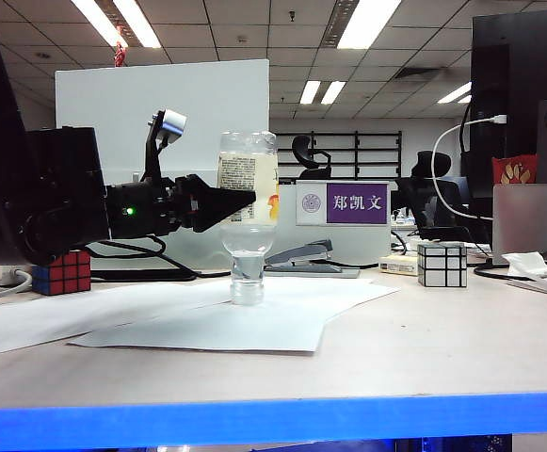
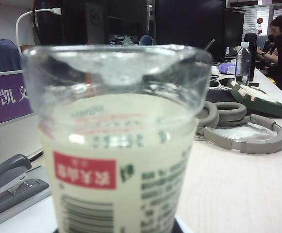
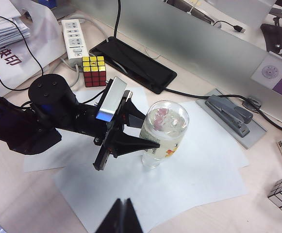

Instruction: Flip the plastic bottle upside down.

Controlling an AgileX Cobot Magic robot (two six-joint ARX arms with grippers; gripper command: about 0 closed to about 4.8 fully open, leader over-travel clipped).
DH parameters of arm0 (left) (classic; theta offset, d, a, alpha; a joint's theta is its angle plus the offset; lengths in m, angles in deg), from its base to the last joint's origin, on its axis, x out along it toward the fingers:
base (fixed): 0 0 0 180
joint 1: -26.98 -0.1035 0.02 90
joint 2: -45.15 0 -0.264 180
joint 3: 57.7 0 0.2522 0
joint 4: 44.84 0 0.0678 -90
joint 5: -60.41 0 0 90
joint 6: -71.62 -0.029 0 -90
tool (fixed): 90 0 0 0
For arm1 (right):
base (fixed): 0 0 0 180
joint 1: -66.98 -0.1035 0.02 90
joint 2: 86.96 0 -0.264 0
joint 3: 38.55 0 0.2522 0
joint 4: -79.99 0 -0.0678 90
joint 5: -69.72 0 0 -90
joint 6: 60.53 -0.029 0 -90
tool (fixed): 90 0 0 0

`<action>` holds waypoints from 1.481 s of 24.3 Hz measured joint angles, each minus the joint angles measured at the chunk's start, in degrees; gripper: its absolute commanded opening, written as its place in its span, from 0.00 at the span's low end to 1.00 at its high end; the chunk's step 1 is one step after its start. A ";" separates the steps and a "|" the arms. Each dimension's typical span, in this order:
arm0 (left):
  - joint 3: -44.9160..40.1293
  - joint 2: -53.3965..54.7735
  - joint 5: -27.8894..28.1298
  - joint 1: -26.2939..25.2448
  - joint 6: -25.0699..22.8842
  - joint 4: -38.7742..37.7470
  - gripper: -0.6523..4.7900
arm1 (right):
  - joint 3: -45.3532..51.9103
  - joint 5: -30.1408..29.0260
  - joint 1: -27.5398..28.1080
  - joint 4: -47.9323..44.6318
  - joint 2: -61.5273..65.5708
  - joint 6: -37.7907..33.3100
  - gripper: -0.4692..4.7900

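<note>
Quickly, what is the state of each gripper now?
Left gripper: partly open at the inverted plastic bottle.
Right gripper: shut, holding nothing, above the paper.

Left claw (image 1: 245,201) flanks plastic bottle (image 1: 248,202); stapler (image 1: 306,256) behind; paper (image 1: 254,325) in front bare.

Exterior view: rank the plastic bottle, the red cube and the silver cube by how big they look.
1. plastic bottle, standing cap-down, clearly largest.
2 and 3. red cube and silver cube look alike; the red one is partly hidden by the left arm, so no ranking.
</note>
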 measured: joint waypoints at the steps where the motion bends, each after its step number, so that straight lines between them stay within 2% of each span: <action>1: 0.00 0.00 0.02 0.00 0.00 0.00 0.40 | 0.00 0.00 0.00 0.00 0.00 -0.02 0.07; 5: 0.00 0.00 0.11 0.00 -0.02 0.00 0.54 | 0.00 0.00 0.00 0.00 0.00 -0.02 0.07; 12: 0.02 0.00 0.52 0.00 -0.04 -0.22 0.87 | 0.02 0.00 0.00 0.00 0.00 0.00 0.07; 19: -0.02 0.33 0.46 -0.07 0.22 -0.92 0.89 | 0.00 0.00 0.00 0.00 0.00 0.00 0.07; 21: -0.02 0.33 0.44 -0.07 0.87 -0.87 1.00 | 0.00 0.00 0.00 0.00 0.00 -0.02 0.07; 27: -0.02 0.33 0.42 -0.59 3.06 0.11 1.00 | 0.00 0.00 0.00 0.00 0.00 0.00 0.07; 32: -0.02 0.09 -0.09 -3.04 6.80 0.70 1.00 | 0.02 0.00 0.00 0.02 0.00 0.00 0.07; 36: -0.04 -0.96 -3.04 -7.34 11.72 0.85 1.00 | 0.02 -0.02 0.00 0.02 0.00 0.00 0.07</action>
